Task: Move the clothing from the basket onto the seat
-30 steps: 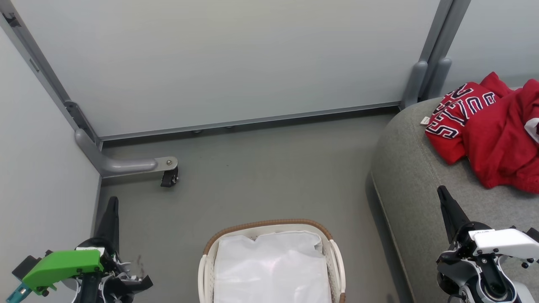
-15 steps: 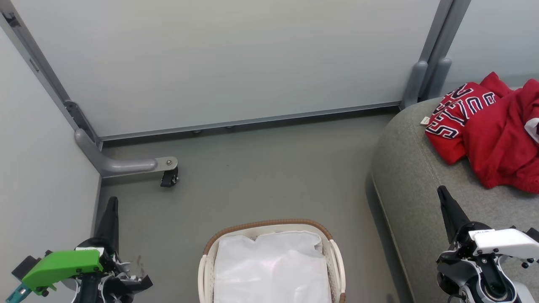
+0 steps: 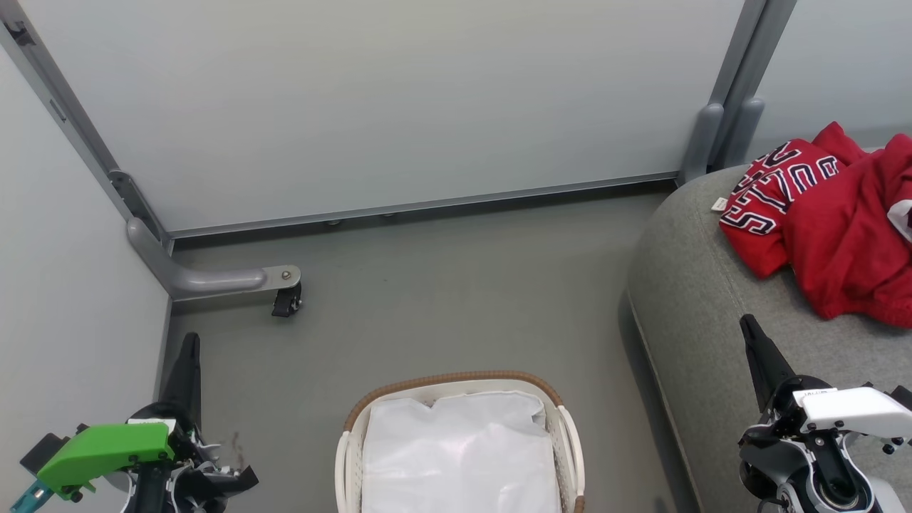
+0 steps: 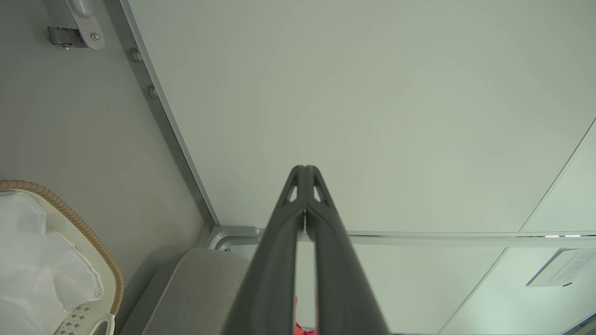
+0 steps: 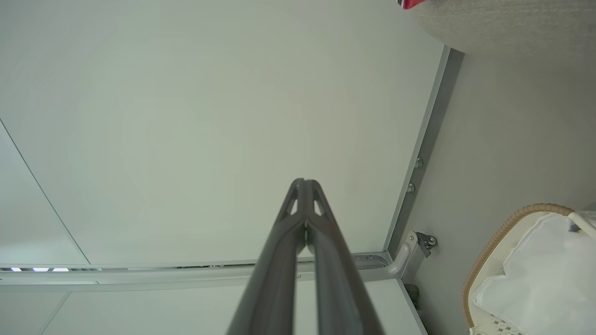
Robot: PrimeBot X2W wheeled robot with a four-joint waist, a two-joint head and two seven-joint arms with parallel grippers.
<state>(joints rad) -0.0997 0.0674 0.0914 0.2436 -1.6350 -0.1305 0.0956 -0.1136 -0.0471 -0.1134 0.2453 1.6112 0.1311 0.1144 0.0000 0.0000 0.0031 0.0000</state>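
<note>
**Your clothing lies on the seat; both pairs of fingers are pressed together on nothing.**

You'll see the two red garments heaped together at the far right of the grey cushion. The lettered jersey is on the left, and the plainer red piece overlaps it and runs off the head view's right edge. The basket stands on the floor at bottom centre, apart from the seat's rounded edge, with its white liner showing inside. Your left gripper is at the lower left over the floor, beside the basket. Your right gripper is at the lower right over the near part of the seat, well short of the clothing. In each wrist view the fingers meet tip to tip, pointing at the pale partition wall.
</note>
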